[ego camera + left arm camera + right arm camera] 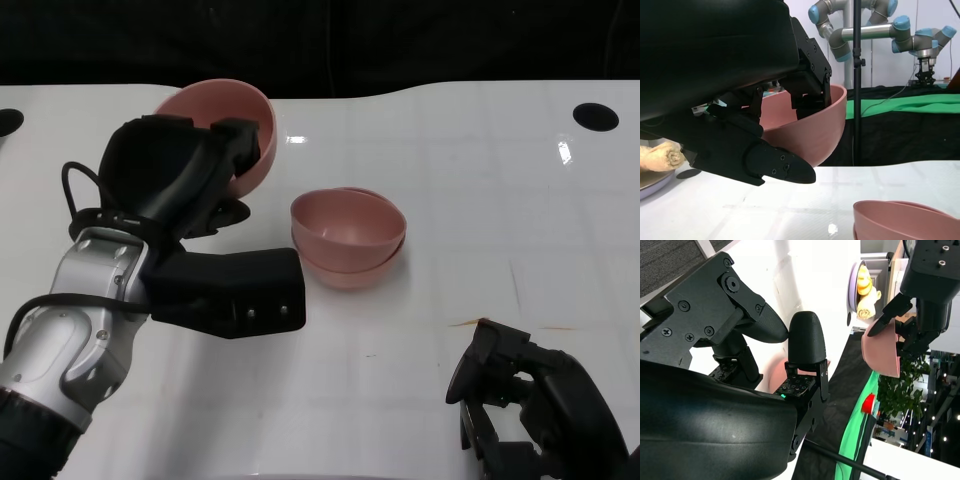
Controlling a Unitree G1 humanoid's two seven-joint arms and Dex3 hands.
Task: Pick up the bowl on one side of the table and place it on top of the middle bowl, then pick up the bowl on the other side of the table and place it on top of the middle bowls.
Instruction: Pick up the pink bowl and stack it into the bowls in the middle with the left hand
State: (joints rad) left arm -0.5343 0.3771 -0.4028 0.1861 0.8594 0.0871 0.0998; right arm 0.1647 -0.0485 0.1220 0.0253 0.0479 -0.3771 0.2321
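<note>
- Though partly hidden from overhead, fingers [810,95] hooked over the rim of the pink bowl [815,130] visible from the left wrist.
- Left hand [185,185] gripping that bowl, lifted and tilted, near the table's [480,200] far left edge.
- Stacked pink bowls [348,238] at table centre.
- Right hand [520,400] near the front right edge, holding nothing, fingers closed.
- Plate of rolls [865,287] seen only from the wrists.

left hand [765,125] grips pink bowl [810,132] above table [790,205].
</note>
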